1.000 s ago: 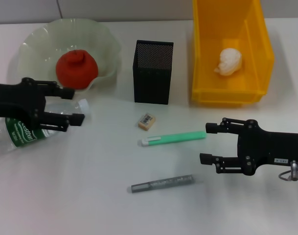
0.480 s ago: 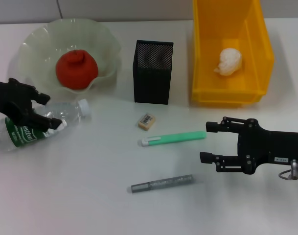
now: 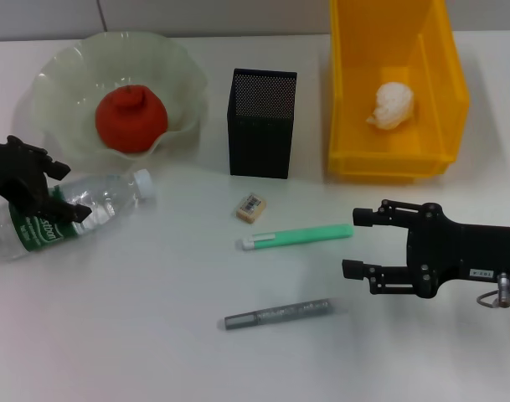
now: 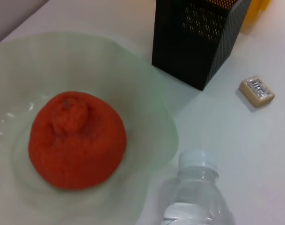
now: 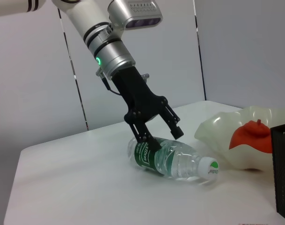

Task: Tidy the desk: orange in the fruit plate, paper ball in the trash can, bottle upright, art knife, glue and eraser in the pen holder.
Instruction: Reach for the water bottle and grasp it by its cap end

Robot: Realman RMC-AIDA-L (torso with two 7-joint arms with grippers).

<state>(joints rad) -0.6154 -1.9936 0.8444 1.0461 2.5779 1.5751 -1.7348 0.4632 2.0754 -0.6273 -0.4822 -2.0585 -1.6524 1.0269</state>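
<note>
The bottle lies on its side at the left, cap toward the pen holder. My left gripper is open, one finger over the bottle near the green label, the other beyond the bottle's far edge; the right wrist view shows the same. The orange sits in the fruit plate. The paper ball lies in the trash can. The eraser, a green pen-shaped tool and a grey one lie on the desk. My right gripper is open and empty, right of the green tool.
The fruit plate's rim is close beside the bottle's cap. The pen holder stands between the plate and the trash can. White desk surface lies in front of the grey tool.
My left gripper has moved left and down along the bottle, from near the cap to the label end. The bottle has not shifted. The right arm has not moved.
</note>
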